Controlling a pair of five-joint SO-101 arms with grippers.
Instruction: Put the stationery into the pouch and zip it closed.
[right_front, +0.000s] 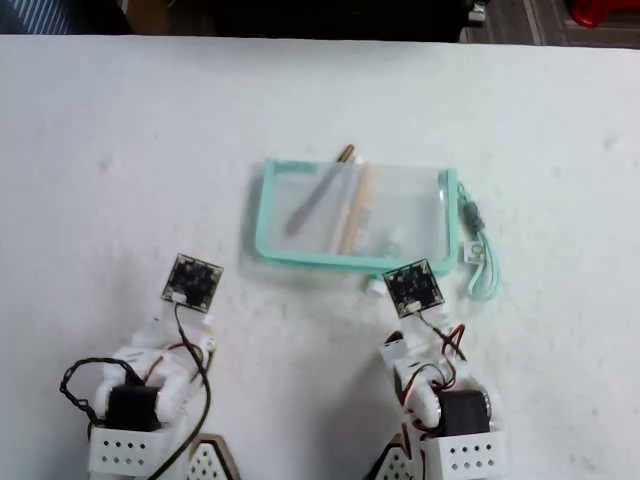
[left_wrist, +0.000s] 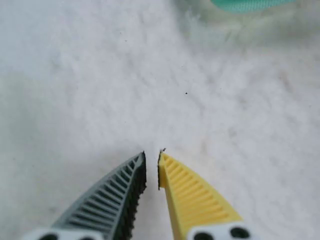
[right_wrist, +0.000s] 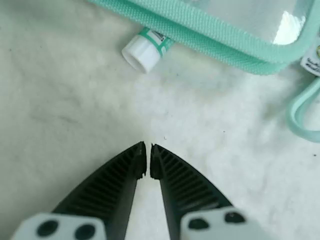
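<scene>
A clear pouch (right_front: 360, 215) with a mint-green trim lies flat mid-table, its wrist strap (right_front: 480, 265) at the right end. Inside or on it lie a grey pen (right_front: 315, 200) and a wooden pencil (right_front: 352, 210); a brown tip (right_front: 345, 153) pokes past the far edge. A small white-capped tube (right_wrist: 145, 47) sticks out from under the pouch's near edge (right_wrist: 220, 35). My right gripper (right_wrist: 148, 160) is shut, just short of that tube. My left gripper (left_wrist: 151, 170), one grey finger and one yellow, is shut over bare table, left of the pouch corner (left_wrist: 250, 5).
The white table (right_front: 120, 150) stretches wide around the pouch. Both arm bases (right_front: 140, 410) sit at the near edge. A dark strip runs past the far table edge, with a red object (right_front: 605, 10) at its right end.
</scene>
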